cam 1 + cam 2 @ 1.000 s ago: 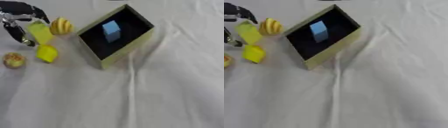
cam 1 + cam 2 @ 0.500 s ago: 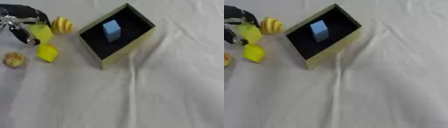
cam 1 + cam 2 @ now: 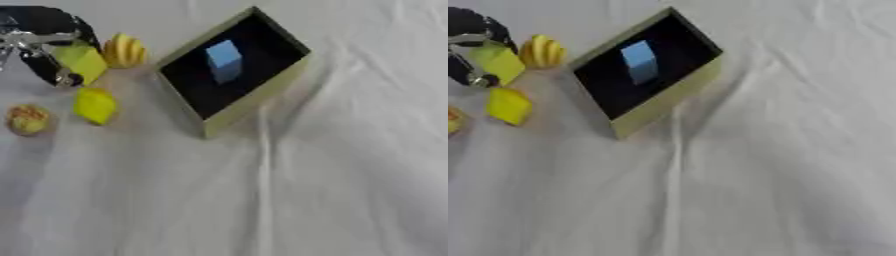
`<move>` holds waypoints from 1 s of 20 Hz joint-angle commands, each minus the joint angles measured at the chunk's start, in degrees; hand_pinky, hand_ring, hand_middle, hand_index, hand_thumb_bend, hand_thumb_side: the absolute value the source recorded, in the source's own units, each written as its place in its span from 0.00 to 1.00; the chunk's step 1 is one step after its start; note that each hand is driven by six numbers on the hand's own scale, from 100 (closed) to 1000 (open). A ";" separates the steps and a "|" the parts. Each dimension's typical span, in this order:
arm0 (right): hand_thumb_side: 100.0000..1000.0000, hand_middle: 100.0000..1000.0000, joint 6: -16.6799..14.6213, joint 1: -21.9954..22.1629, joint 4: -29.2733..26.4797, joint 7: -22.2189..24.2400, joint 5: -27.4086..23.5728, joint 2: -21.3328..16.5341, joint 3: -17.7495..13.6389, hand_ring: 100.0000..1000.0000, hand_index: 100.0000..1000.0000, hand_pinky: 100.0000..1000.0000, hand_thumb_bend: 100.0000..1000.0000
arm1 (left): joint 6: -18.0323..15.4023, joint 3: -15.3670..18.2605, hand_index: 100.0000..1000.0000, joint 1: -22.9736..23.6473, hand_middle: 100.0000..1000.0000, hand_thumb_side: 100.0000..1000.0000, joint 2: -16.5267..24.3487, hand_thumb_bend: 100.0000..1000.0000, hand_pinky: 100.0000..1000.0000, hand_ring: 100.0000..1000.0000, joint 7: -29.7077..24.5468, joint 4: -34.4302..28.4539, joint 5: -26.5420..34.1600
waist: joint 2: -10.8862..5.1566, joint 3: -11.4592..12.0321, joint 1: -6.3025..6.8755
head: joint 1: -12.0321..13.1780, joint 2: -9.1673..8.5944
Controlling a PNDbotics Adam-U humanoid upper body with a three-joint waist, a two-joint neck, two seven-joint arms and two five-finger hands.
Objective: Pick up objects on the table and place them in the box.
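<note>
My left hand (image 3: 39,37) is at the upper left, its black and silver fingers curled round a yellow-green block (image 3: 80,61). Right of it a yellow ribbed round object (image 3: 123,50) lies on the cloth. Below the hand sits a yellow lemon-like piece (image 3: 94,105), and further left an orange-yellow round object (image 3: 28,119). The box (image 3: 254,98), olive-walled with a black inside, lies tilted at upper centre. A light blue block (image 3: 224,59) rests inside it. My right hand does not show in either view.
A white cloth (image 3: 332,180) with a long crease running down from the box covers the table. Its lower and right parts hold no objects.
The left hand has closed further round the yellow-green block. The other objects lie as before.
</note>
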 commanded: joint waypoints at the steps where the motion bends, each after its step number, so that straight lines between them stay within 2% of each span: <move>1: 0.41 0.58 -0.02 -0.15 -0.88 -0.08 -0.33 -1.25 -0.55 0.75 0.70 0.83 0.00 | 0.12 0.58 0.63 -1.13 0.54 0.00 2.18 0.04 0.68 0.50 1.19 -3.32 0.21 | -1.73 0.08 0.14 | -0.20 -0.17; 3: 0.40 0.58 -0.05 -0.07 -0.88 -0.17 -0.34 -1.33 -0.60 0.75 0.70 0.83 0.00 | 0.24 0.54 0.63 -1.11 0.53 0.00 2.59 0.04 0.67 0.47 1.45 -5.24 1.03 | -1.93 0.14 0.22 | -0.28 0.02; 10: 0.40 0.58 -0.12 0.27 -0.88 -0.43 -0.31 -1.69 -0.68 0.75 0.70 0.83 0.00 | 1.43 0.32 0.63 -0.90 0.53 0.00 3.97 0.03 0.67 0.47 -0.74 -11.82 6.01 | -2.62 0.08 0.62 | -0.68 0.44; 20: 0.39 0.58 0.02 -0.27 -0.88 -0.52 -1.16 -2.66 -0.28 0.75 0.70 0.83 0.00 | 1.87 -2.78 0.64 -3.68 0.52 0.00 1.86 0.03 0.66 0.46 -8.27 -23.64 18.92 | -4.04 -0.26 1.59 | -1.61 2.02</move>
